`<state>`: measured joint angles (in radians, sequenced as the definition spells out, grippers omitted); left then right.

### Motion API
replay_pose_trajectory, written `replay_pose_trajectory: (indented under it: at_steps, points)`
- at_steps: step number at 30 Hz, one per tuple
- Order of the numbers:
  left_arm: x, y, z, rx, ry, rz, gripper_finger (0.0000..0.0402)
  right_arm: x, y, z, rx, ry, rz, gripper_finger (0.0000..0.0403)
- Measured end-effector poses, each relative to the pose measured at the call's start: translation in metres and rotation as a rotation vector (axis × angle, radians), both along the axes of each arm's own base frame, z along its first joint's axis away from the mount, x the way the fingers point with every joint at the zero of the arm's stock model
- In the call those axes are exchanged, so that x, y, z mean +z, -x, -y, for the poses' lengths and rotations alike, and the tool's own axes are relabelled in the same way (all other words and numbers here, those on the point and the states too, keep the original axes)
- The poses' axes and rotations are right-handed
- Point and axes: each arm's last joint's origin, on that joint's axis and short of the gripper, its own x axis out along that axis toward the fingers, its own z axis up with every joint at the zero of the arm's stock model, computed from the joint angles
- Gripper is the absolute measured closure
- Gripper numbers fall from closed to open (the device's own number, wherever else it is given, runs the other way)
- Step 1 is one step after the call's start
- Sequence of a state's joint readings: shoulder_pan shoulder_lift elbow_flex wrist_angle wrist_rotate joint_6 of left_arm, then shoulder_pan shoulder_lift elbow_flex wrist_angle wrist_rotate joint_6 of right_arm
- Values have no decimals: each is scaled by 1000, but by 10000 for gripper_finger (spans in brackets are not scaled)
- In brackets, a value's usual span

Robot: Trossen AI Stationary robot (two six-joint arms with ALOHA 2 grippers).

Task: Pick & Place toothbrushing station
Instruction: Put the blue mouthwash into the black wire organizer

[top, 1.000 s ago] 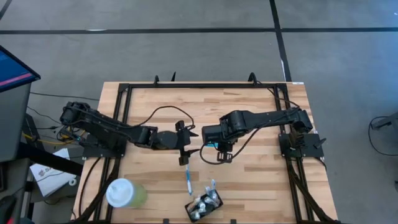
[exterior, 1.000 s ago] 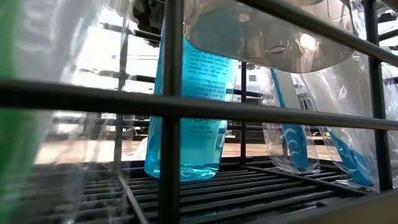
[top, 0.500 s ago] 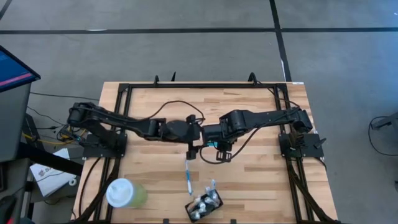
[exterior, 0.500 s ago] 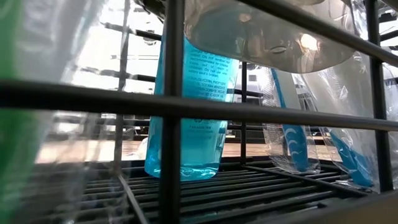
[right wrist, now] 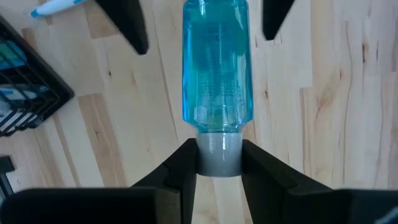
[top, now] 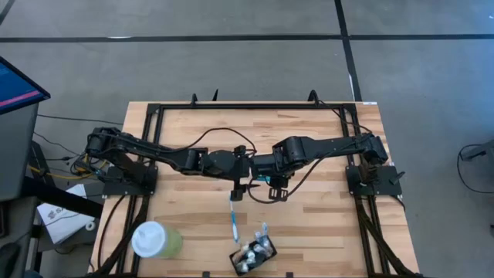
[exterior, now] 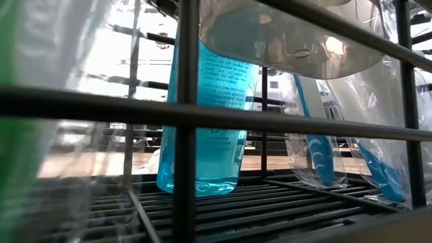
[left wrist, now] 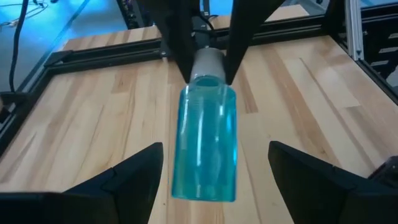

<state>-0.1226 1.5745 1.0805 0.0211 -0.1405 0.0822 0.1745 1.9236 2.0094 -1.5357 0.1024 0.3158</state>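
Keep right tool [right wrist: 219, 163] pinching bottle [right wrist: 216, 62] by its cap; close spread left tool [left wrist: 214, 180] squarely around the body

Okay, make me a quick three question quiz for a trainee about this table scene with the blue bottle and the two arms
1. True or false: the right hand grips the blue bottle by its grey cap.
2. The left hand is: A) open around the bottle's far end, B) shut on a toothbrush, C) parked at the table's edge.
3. What lies on the table between the hands and the black holder?

Key: 1 true; 2 A; 3 a toothbrush.
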Motion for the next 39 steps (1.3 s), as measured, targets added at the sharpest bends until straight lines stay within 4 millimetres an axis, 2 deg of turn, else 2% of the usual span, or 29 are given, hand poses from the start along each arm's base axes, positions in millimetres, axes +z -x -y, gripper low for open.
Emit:
replay_pose_trajectory:
  at_steps: [10, 31, 39]
  points:
    - [-2, 1, 3, -59, 25, -31, 115, 0, 0, -4, 41, -22, 1, 305]
    - [-4, 3, 3, -56, 22, -54, 116, 1, -3, -7, 46, -30, 41, 305]
    - [-4, 3, 3, -57, 22, -54, 163, 0, -4, -7, 47, -31, 45, 305]
